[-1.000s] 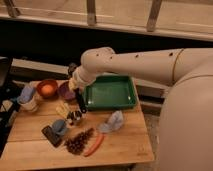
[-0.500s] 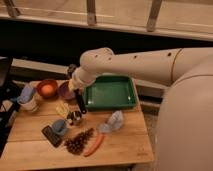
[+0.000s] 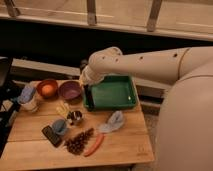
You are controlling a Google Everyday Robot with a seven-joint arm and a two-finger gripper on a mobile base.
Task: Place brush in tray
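The gripper point(image 3: 86, 80) is hanging at the tray's point(image 3: 131, 95) left edge, mid-frame — I cannot tell what, if anything, it is gripping. A dark slim brush point(image 3: 87, 94) is seemingly dangling beneath it over the table point(image 3: 125, 142) — likely poised for dropping in.

Wooden table point(image 3: 125, 145) carries tray point(image 3: 112, 93), bowls, clutter; gripper point(image 3: 86, 86) above.

One tray point(image 3: 112, 93), two bowls point(image 3: 70, 90) — pincer point(image 3: 85, 86) at tray's left rim.
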